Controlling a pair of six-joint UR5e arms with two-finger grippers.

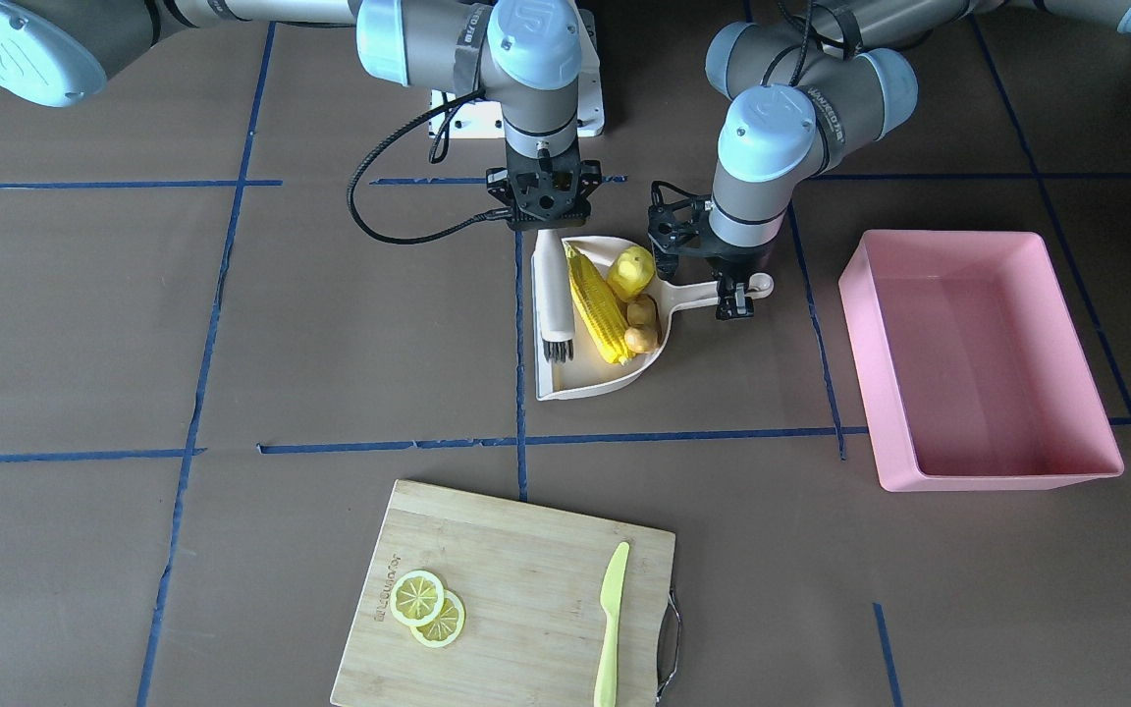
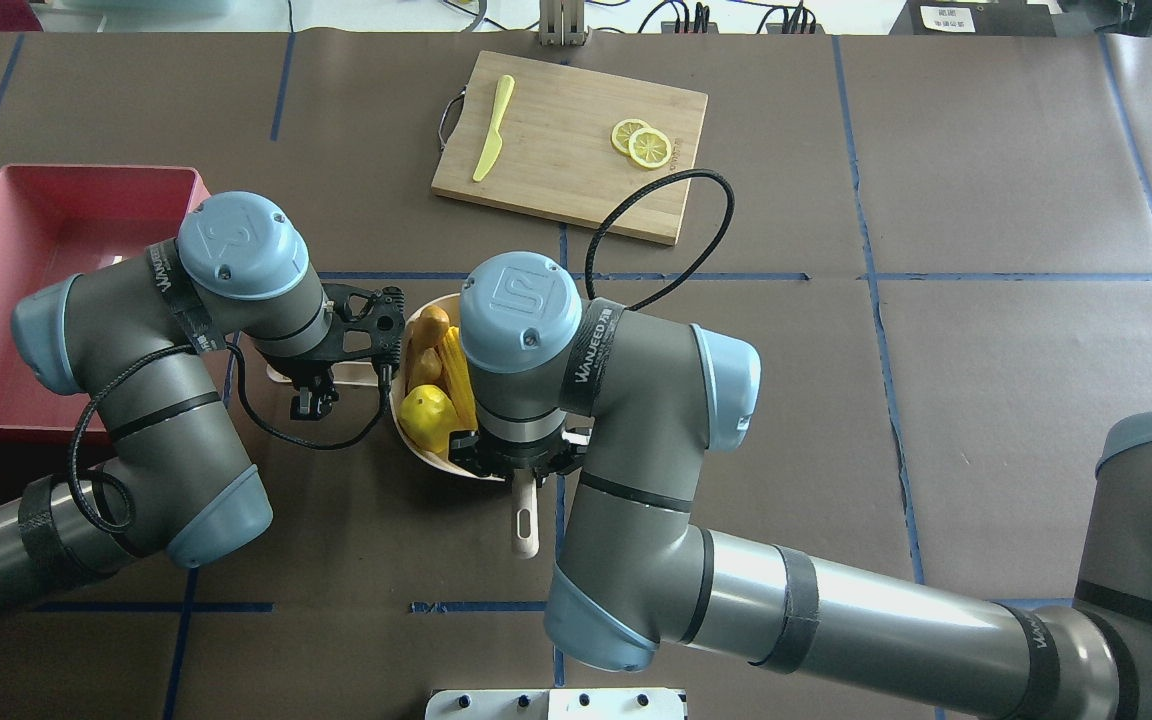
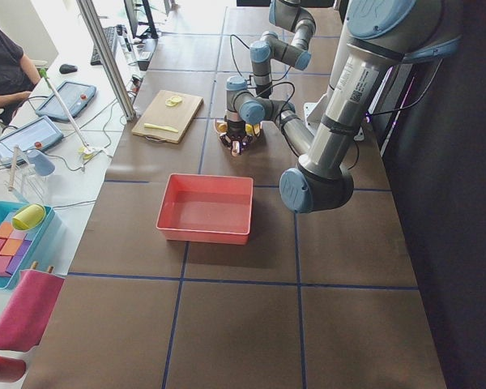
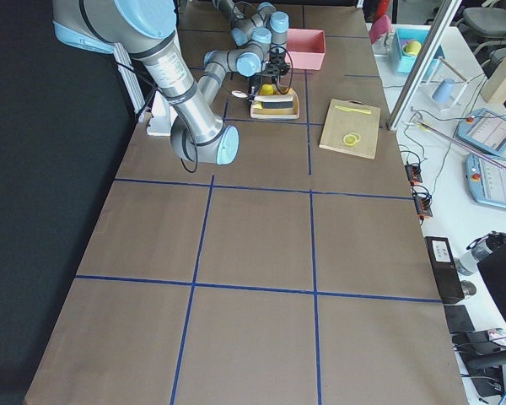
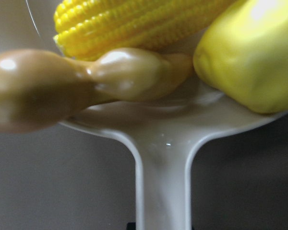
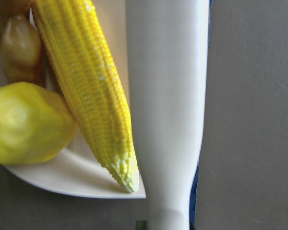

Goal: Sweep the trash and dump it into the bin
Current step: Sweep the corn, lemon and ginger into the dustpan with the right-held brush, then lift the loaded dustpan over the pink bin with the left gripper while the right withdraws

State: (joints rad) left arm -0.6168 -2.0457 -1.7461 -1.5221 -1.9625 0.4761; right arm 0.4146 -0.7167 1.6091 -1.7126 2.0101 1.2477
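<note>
Dustpan handle [image 5: 163,191] pinched firm in left gripper [image 1: 734,298], brush [image 1: 554,295] clamped in right gripper [image 1: 544,218]; lift level so corn [image 1: 593,304], lemon [image 1: 630,273] and ginger [image 1: 641,326], lying in dustpan, stay put, then tip over pink bin [image 1: 1017,473] out on left arm's side.

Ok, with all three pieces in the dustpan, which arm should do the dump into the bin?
Left. The left gripper grips the dustpan handle, and the pink bin lies on that side. The right gripper holds the brush.
</note>
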